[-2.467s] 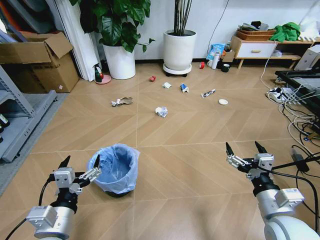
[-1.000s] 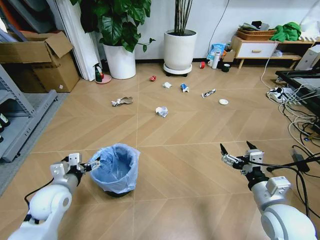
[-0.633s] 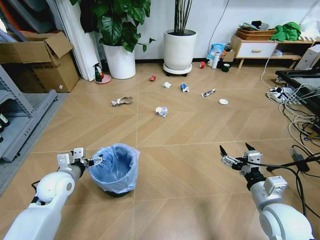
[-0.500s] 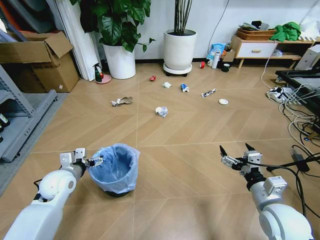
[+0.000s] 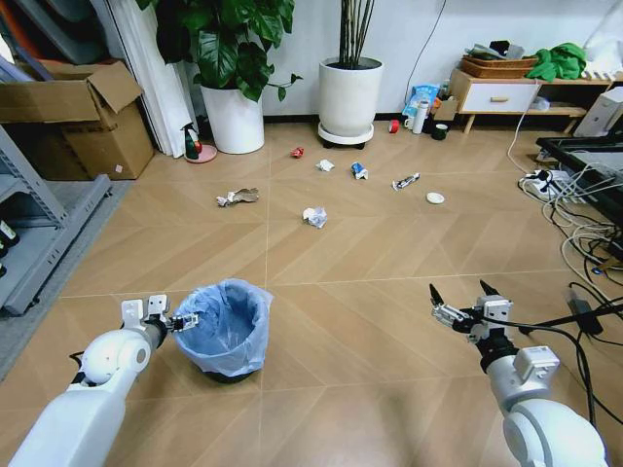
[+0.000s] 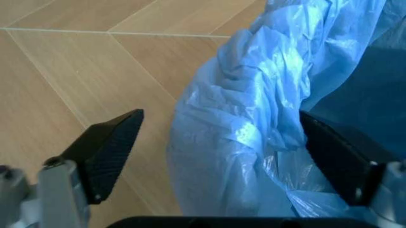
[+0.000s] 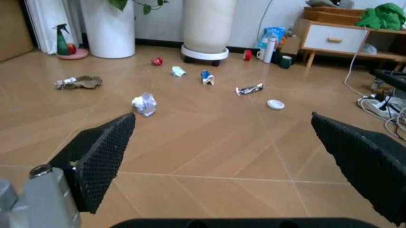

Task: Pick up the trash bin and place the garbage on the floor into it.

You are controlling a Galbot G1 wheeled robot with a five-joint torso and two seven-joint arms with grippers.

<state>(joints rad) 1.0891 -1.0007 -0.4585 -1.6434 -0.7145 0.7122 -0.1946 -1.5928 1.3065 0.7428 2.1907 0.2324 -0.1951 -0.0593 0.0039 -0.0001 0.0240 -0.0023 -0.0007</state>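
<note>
Now left claw [image 5: 175,319] astride trash bin [image 5: 225,329] rim

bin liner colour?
Light blue, crinkly plastic, on the trash bin; clearest in the left wrist view.

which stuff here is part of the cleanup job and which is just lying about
Part of the job:
trash bin, its rim straddled by the left gripper
white paper wad
brownish wrapper
red crushed piece
white round lid
floor

Lying about:
cardboard box
plant pots
spray bottle
cables
</note>
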